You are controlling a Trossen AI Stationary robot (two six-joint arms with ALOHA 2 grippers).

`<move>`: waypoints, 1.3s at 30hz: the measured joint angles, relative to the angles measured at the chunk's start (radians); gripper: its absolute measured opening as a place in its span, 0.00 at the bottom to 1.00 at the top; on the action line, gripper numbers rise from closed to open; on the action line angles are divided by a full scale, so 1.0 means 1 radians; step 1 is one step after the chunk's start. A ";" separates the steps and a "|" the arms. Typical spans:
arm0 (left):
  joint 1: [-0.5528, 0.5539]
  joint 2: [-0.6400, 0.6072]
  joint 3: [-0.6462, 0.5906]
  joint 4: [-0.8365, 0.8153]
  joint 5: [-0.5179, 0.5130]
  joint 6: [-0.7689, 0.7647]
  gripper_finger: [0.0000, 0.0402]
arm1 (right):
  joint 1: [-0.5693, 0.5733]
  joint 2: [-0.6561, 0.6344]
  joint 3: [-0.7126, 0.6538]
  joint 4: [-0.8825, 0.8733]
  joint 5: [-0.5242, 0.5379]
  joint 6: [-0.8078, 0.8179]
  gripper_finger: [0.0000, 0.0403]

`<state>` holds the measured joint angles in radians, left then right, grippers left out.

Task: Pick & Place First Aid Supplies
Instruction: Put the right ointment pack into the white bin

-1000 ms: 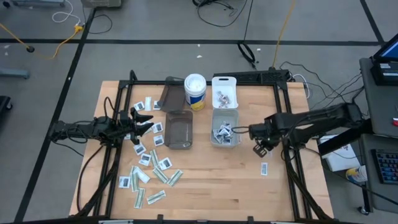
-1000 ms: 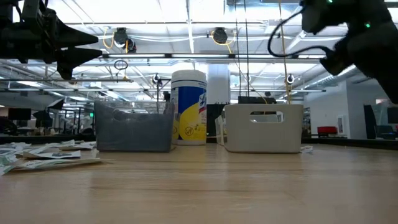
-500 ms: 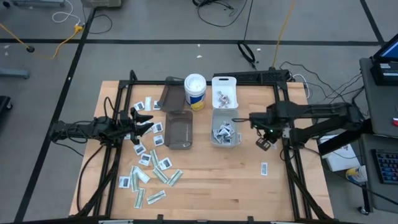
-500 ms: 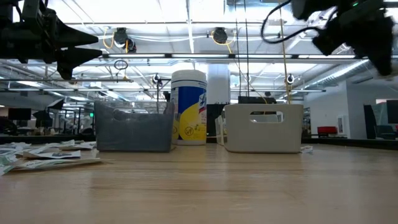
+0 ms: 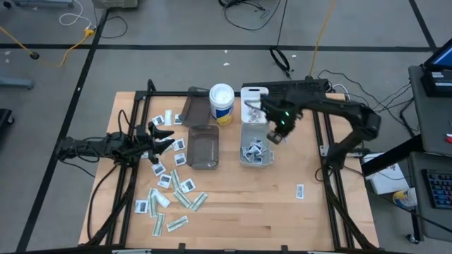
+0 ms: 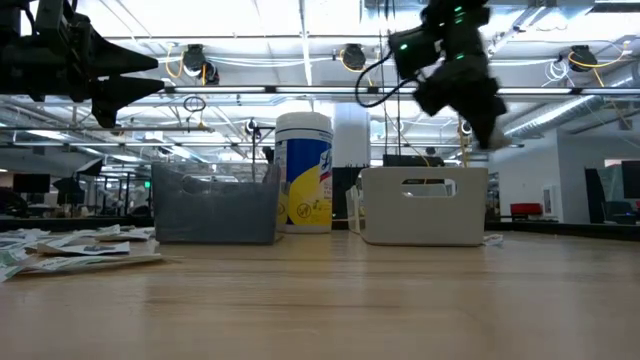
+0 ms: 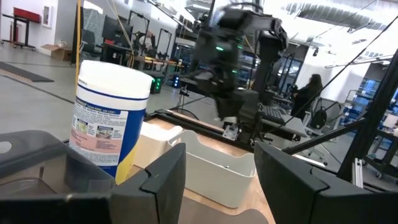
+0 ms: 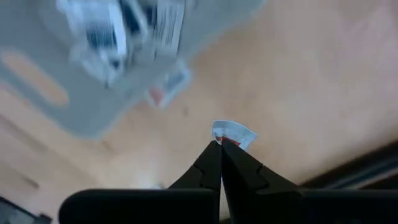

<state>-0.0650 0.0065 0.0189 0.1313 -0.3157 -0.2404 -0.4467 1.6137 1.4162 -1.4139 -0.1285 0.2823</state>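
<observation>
Right gripper (image 5: 276,137), jaws pinching a white packet (image 8: 232,133), hangs beside the clear bin (image 5: 255,146); left jaws open.

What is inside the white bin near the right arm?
Several small packets lie heaped in the white bin. Whatever is under that heap is covered, and the right claw hangs beside the bin.

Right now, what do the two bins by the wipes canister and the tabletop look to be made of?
Smoky bin: translucent grey plastic, the table showing through its walls. White bin: opaque matte plastic with moulded, rounded corners and a handle slot. Tabletop: pale wood, probably butcher-block, going by its plank lines and satin sheen.
</observation>
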 joint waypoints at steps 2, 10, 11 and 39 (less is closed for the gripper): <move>0.000 0.000 0.000 0.000 0.000 0.000 0.49 | -0.046 0.067 0.076 0.000 -0.002 -0.040 0.00; 0.000 0.000 0.000 0.000 0.000 0.000 0.49 | -0.191 0.327 0.424 0.002 -0.002 -0.135 0.00; 0.000 0.000 0.000 0.000 0.000 0.000 0.49 | -0.204 0.357 0.464 0.001 -0.003 -0.142 0.00; 0.000 0.000 0.000 0.000 0.000 0.000 0.49 | -0.245 0.533 0.368 0.336 0.002 -0.164 0.00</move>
<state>-0.0650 0.0067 0.0189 0.1313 -0.3157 -0.2405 -0.6918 2.1464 1.7840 -1.0777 -0.1268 0.1181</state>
